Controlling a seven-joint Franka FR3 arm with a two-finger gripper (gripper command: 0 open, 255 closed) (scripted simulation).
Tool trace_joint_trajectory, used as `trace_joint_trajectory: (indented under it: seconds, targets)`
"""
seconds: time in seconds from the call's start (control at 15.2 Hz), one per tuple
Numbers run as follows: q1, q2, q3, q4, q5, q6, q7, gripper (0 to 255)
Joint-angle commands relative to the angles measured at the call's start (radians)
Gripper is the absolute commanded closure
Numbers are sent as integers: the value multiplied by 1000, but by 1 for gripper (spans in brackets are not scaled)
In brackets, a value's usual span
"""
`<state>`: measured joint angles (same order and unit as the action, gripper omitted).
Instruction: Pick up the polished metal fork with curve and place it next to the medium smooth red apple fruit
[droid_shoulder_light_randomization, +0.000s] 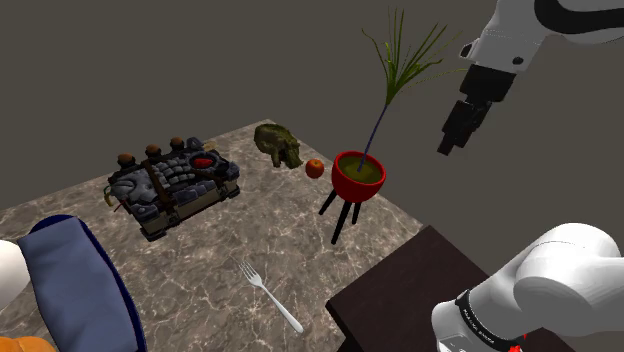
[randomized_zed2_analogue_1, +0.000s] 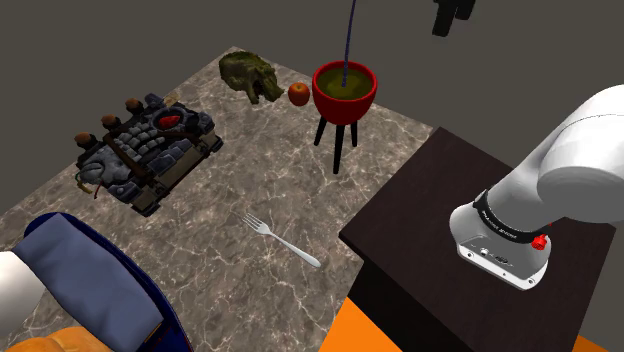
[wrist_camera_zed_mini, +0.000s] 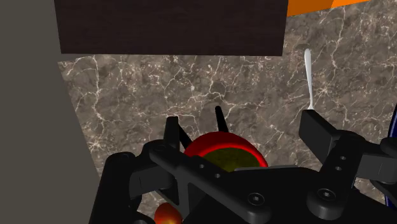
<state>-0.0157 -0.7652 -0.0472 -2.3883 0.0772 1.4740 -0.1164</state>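
Observation:
A silvery fork (droid_shoulder_light_randomization: 270, 295) (randomized_zed2_analogue_1: 283, 241) lies flat on the marble table (droid_shoulder_light_randomization: 250, 235) near its front edge, tines pointing toward the far left; its handle (wrist_camera_zed_mini: 308, 76) shows beyond my right finger. The small red apple (droid_shoulder_light_randomization: 315, 168) (randomized_zed2_analogue_1: 298, 94) (wrist_camera_zed_mini: 167, 215) sits at the far side, between a green-brown animal figure and a red pot. My gripper (droid_shoulder_light_randomization: 445, 150) (randomized_zed2_analogue_1: 440, 30) (wrist_camera_zed_mini: 245, 127) hangs high in the air, above and to the shoulder view's right of the pot. It is open, with nothing between its fingers, far from the fork.
The red pot (droid_shoulder_light_randomization: 358, 175) (randomized_zed2_analogue_1: 345, 88) (wrist_camera_zed_mini: 222, 149) on black legs holds a tall grass plant. The animal figure (droid_shoulder_light_randomization: 278, 143) (randomized_zed2_analogue_1: 248, 75) stands behind the apple. A dark grey knobbed block (droid_shoulder_light_randomization: 172, 180) lies far left. A blue-edged object (droid_shoulder_light_randomization: 75, 285) fills the near left. My dark stand (droid_shoulder_light_randomization: 400, 290) borders the fork's side.

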Motion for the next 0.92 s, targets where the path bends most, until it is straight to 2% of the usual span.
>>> trace_joint_trajectory:
  seconds: [0.0,0.46,0.86]
  targets:
    - [0,0,0,0,0,0,0,0]
    - [47,0,131,-168,93,214,123,0]
    - [97,77,253,-259,172,422,226,0]
